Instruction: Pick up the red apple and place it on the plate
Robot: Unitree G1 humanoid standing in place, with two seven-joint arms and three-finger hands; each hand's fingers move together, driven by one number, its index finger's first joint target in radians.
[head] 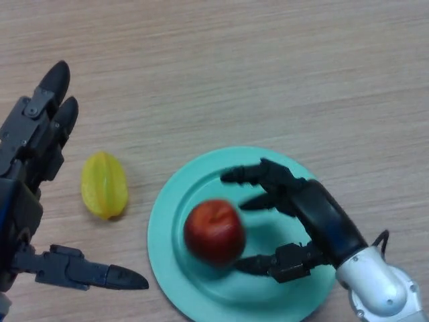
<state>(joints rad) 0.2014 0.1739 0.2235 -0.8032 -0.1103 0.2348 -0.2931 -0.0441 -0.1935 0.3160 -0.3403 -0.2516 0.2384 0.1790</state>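
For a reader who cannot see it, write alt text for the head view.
A red apple sits on a teal plate, with the robot's right hand open around it, fingers not gripping. A yellow star fruit lies on the wooden table beside the open left hand.

No legible markings found.
We read no text, label, brand, number or sign on any surface in the head view.
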